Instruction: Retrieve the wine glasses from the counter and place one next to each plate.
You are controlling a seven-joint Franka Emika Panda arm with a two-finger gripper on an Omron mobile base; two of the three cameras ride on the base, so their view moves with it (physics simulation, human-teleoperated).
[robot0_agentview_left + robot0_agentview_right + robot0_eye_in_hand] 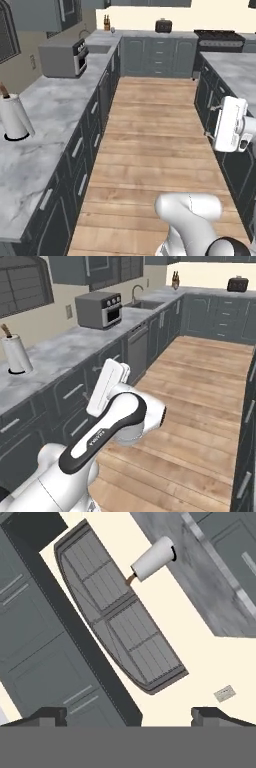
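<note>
Tool (128, 716) is released, its two dark fingertips (48, 714) spread wide with nothing between them. It points at the wall beyond the surface (47, 117). Straight ahead of it hangs an arched window (120, 612), with a wall outlet (224, 693) near one fingertip. The paper towel roll (152, 558) stands upright on its dark base, on the marble beyond the window, well clear of the tool.

From the base cameras, the toaster oven (62, 57) sits further along the same surface, past the roll, door closed, so its inside can't be seen. Beyond it is the built-in sink (142, 304) with its faucet (135, 292); what is in the basin can't be made out. At the far corner stands a knife block (106, 22), and just beside it a tiny pale shape (113, 30), too small to call a wine glass or not. All of that is well apart from the tool.
</note>
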